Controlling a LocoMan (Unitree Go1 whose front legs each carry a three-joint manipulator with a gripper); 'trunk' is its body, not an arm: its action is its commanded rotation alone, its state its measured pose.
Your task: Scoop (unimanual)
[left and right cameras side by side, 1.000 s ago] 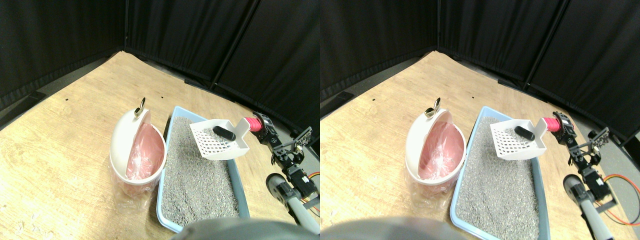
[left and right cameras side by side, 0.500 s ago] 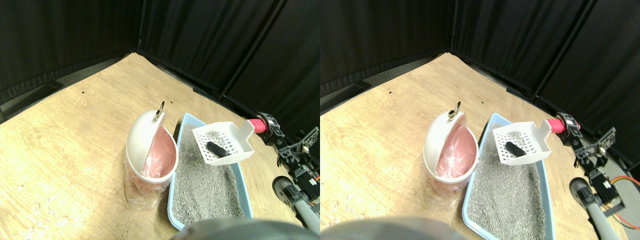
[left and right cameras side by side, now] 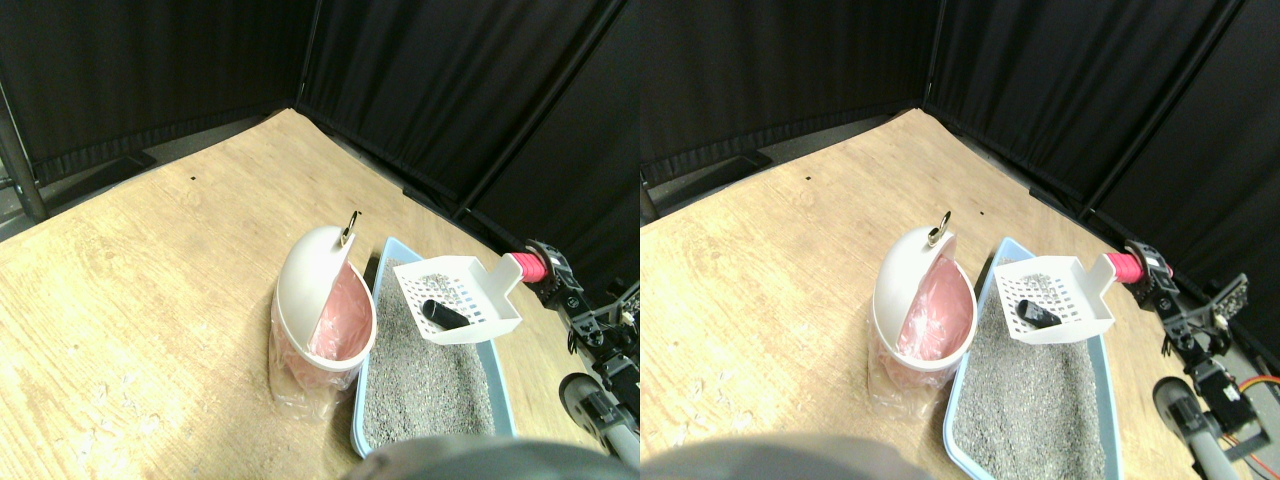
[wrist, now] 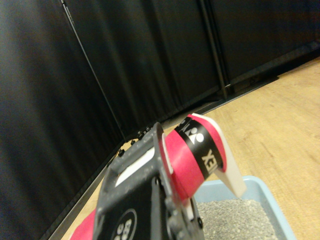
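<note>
1. Black curtains wall the room on two sides, meeting at a corner toward 12 o'clock above a pale wooden floor (left and right cameras side by side: pixel 150 260) with a visible grain.
2. From 4 o'clock the right manipulator reaches up, jointed and dark, and its hand (left and right cameras side by side: pixel 545 270) is clamped on the pink-wrapped handle (left and right cameras side by side: pixel 527 266) of the scoop (left and right cameras side by side: pixel 455 298); the wrist view shows the dark jaw (wrist: pixel 142 195) tight against that wrap (wrist: pixel 187 160).
3. Held in the air, the white slotted plastic scoop hangs above the far end of the litter tray (left and right cameras side by side: pixel 385 262).
4. A short black cylinder (left and right cameras side by side: pixel 445 314) lies in the scoop with a few grey grains.
5. Coarse grey litter (left and right cameras side by side: pixel 420 385) fills the light-blue tray.
6. Just beside the tray at 9 o'clock stands a rounded white bin (left and right cameras side by side: pixel 320 300), pink-lined, its lid tilted open.
</note>
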